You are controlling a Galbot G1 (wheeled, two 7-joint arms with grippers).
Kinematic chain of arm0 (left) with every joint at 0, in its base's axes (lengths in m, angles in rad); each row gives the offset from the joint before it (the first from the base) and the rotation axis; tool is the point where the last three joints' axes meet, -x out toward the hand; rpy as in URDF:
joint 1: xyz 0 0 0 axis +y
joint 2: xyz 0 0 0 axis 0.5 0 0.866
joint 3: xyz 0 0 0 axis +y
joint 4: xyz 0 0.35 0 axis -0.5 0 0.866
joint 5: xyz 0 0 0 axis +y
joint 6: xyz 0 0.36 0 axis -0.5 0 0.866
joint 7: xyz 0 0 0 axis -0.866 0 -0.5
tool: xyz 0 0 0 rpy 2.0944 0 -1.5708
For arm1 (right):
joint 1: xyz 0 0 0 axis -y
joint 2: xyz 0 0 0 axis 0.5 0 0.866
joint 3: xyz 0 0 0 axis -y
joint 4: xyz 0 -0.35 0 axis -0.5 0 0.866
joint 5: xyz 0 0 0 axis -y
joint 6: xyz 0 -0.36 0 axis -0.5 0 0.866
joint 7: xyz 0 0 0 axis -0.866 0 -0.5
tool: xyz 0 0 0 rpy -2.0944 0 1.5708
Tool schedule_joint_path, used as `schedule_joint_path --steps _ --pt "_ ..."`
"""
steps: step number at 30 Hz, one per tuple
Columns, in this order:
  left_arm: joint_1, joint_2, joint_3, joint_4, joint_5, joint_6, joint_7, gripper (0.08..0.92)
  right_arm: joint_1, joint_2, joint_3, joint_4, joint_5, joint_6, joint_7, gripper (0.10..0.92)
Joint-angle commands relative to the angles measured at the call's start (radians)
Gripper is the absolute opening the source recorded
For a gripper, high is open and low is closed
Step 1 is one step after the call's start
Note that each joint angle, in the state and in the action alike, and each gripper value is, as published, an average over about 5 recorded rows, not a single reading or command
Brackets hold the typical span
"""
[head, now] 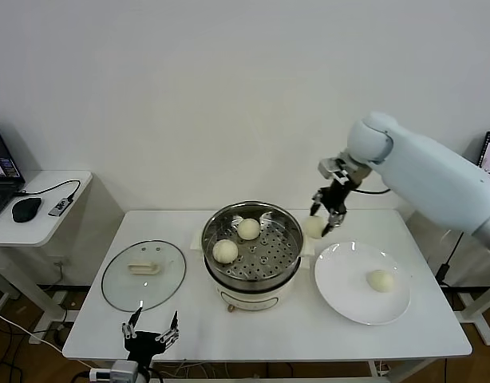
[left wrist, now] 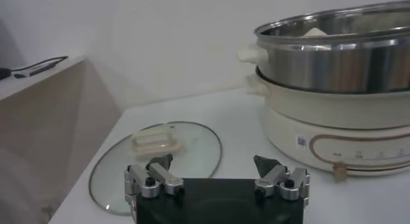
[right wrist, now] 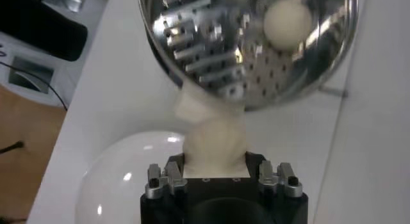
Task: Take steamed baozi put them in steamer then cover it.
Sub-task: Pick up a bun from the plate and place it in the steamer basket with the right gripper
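Nearest you, the left gripper sits low at the table's front edge with its jaws spread and nothing between them, just in front of the glass lid lying flat on the table. Your right gripper hangs above the gap between steamer and plate, jaws clamped on a baozi — in the right wrist view that bun fills the space between the fingers, right beside the steamer's rim. Two more buns rest on the perforated tray: one toward the back, one on the left side. A fourth bun lies on the plate, to the steamer's right. Off to your left, a side desk carries a mouse.
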Motion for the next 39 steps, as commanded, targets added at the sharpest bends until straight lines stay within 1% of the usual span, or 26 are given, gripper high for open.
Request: schedule_joint_path --steps 1,4,6,9,13,18,24,32,39 --pt "0.004 -0.001 0.002 -0.004 -0.001 -0.001 -0.001 0.823 0.058 0.119 -0.035 -0.024 0.117 0.224 -0.028 0.594" --pt "0.005 -0.002 -0.001 -0.01 -0.003 -0.001 -0.003 0.823 0.05 0.145 -0.037 -0.015 0.125 0.301 -0.026 0.594" --pt "0.006 -0.002 -0.003 -0.014 -0.004 -0.001 -0.003 0.823 0.042 0.166 -0.035 -0.012 0.108 0.379 -0.022 0.594" --pt "0.008 -0.002 -0.004 -0.019 -0.005 -0.001 -0.003 0.823 0.034 0.196 -0.027 0.001 0.029 0.49 -0.01 0.594" --pt "0.01 -0.005 -0.005 -0.02 -0.005 -0.001 -0.003 0.823 0.027 0.224 -0.013 0.041 -0.099 0.571 -0.008 0.594" --pt "0.009 -0.007 -0.006 -0.02 -0.006 -0.001 -0.002 0.823 0.022 0.24 -0.022 0.11 -0.165 0.648 0.0 0.594" --pt "0.008 -0.01 -0.007 -0.019 -0.008 0.0 -0.002 0.823 -0.006 0.228 -0.038 0.195 -0.28 0.683 0.017 0.594" --pt "0.008 -0.01 -0.009 -0.019 -0.009 -0.001 -0.002 0.823 -0.04 0.214 -0.05 0.253 -0.338 0.675 0.043 0.594" --pt "0.014 -0.012 -0.014 -0.026 -0.009 0.0 -0.001 0.823 -0.08 0.212 -0.059 0.278 -0.353 0.641 0.072 0.594"
